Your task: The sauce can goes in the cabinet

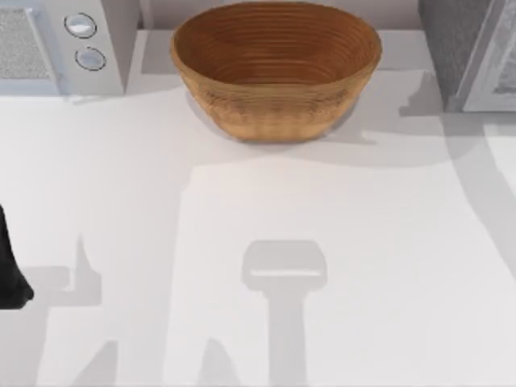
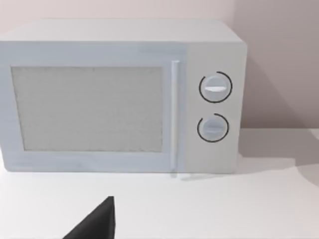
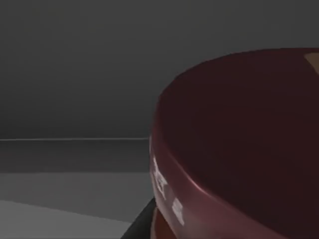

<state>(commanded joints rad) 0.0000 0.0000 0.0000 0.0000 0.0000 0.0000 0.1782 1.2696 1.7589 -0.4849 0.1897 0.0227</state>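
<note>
The sauce can (image 3: 239, 144) sits right up against the right wrist camera in a dim grey space; can't tell if those jaws hold it. Looks small, rigid and slick, so I'd grip the sides below the maroon lid. Left arm is parked at the table's (image 1: 322, 242) left edge, jaws unclear too.

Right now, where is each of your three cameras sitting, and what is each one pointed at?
Top view: above the table, looking down on a woven basket, a microwave corner, the cabinet; my left arm is at the left edge.
Left wrist view: low, facing the microwave front; a dark pincer tip.
Right wrist view: close against the sauce can and its maroon top.
Shared: the top and left wrist views both show the microwave.
</note>
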